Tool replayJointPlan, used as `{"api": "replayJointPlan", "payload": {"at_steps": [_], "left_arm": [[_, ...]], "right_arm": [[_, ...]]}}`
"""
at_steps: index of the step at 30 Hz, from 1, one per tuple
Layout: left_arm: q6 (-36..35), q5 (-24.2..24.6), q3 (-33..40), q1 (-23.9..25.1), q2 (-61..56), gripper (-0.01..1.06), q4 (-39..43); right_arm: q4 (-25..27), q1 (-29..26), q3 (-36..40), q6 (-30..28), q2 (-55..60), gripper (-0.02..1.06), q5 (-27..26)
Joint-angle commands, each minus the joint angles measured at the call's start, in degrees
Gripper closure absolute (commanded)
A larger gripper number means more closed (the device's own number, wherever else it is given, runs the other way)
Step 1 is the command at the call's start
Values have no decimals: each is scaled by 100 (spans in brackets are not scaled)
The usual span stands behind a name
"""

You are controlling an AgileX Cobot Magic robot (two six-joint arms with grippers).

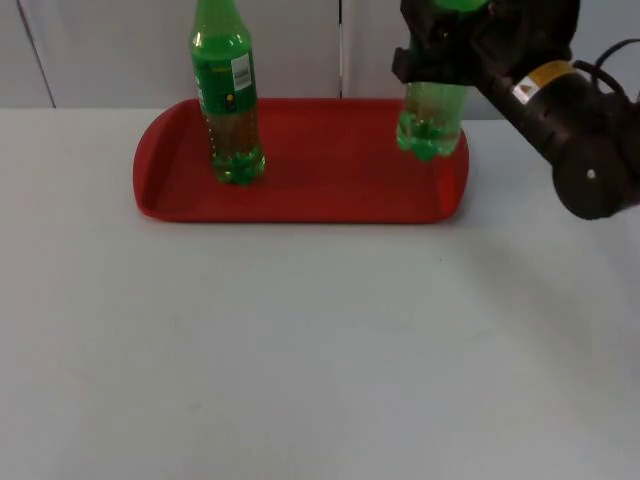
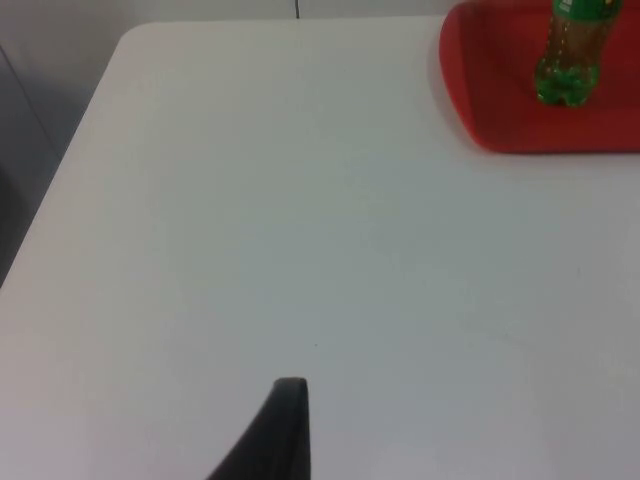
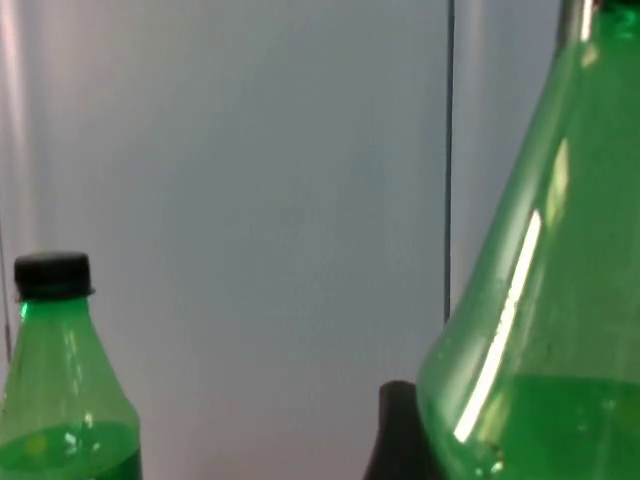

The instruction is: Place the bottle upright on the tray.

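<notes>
While the right arm reaches in from the far right, its right hand (image 1: 437,45) grips a green bottle (image 1: 432,122) by the upper part and holds it upright over the right end of the red tray (image 1: 330,195). From the top view the bottle's base sits at or just above the tray floor beside the right rim; I cannot tell whether it touches. A second green bottle (image 1: 228,100) with a label stands upright on the left part of the tray, well apart from the held one.

From the right wrist view, things come up that the overhead camera hides: the held bottle's sloping shoulder (image 3: 540,330) close against the lens with a black fingertip (image 3: 397,430) right beside it, and the black cap (image 3: 52,275) of the other bottle (image 3: 65,400) off to the side, both set against the grey partition wall (image 3: 270,180). The cap is cut off in the top view.

From the left wrist view, the left hand hangs over the bare white tabletop (image 2: 300,220), well to the left of the tray (image 2: 520,120), waiting; one dark fingertip (image 2: 285,430) is visible, so I cannot tell whether the hand is open or closed, but it is empty. That view also catches the lower half of the labelled bottle (image 2: 570,60) standing on the tray's left end.
</notes>
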Motion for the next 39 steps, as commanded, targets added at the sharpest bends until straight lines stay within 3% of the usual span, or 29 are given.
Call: {"api": "replayJointPlan", "payload": {"at_steps": [1,6,11,17,26,39], "left_arm": [[15,-1,26,18,-22,0,-32],[15,-1,26,18,-22,0,-32],[15,-1,26,18,-22,0,-32],[15,-1,26,18,-22,0,-32],[15,-1,26,18,-22,0,-32],[15,-1,26,18,-22,0,-32]], "right_arm": [[3,31,-377,6,150,105,-253],[-49,31,-1223,210,624,105,-238],[-169,31,-2230,326,1234,105,313],[-169,31,-2914,326,1758,105,637],[-462,31,-3149,289,2142,105,693],[-626,31,-3138,228,2142,100,1382]]}}
